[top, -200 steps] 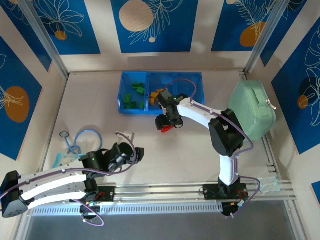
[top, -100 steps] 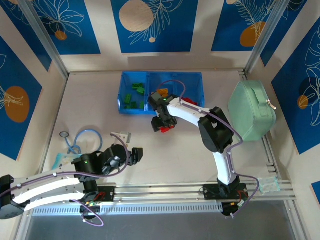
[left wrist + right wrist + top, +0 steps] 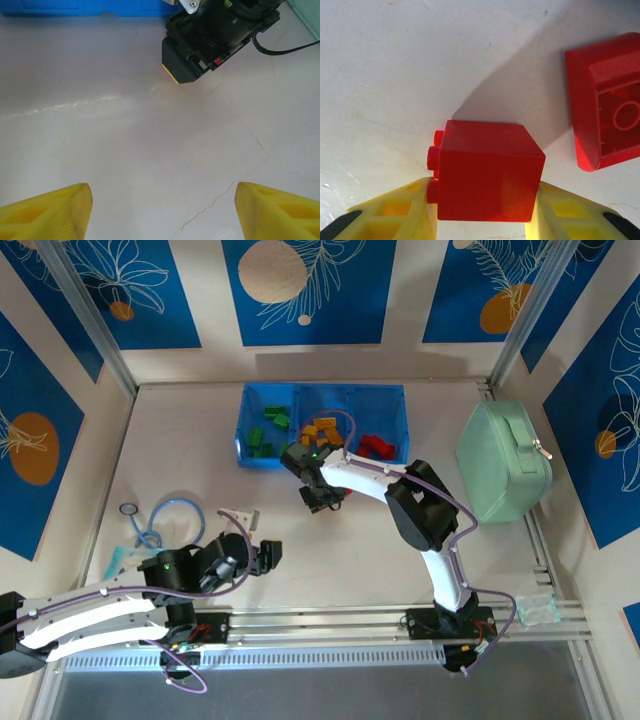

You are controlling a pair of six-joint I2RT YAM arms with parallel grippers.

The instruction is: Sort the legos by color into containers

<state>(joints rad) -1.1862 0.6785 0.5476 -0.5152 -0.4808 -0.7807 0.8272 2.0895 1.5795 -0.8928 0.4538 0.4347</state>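
Robot lab; enclosed benchtop test cell.
2 robot arms [image 3: 452, 575] bolted to alu rail [image 3: 330, 623] at table [image 3: 180, 440] edge; alu posts [image 3: 88, 315] at corners; printed blue leaf-pattern panels [image 3: 310, 310] as walls on 3 sides.

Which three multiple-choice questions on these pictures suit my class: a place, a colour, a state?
1. The green bricks lie in which tray compartment? A left B middle C right
2. What colour is the brick between the right gripper's fingers? A green B red C yellow
3. The left gripper is: A shut on a brick B open, empty C shut, empty
Key: A, they sit in the left section; B, the wrist view shows it red; B, its fingers stand apart over the table.
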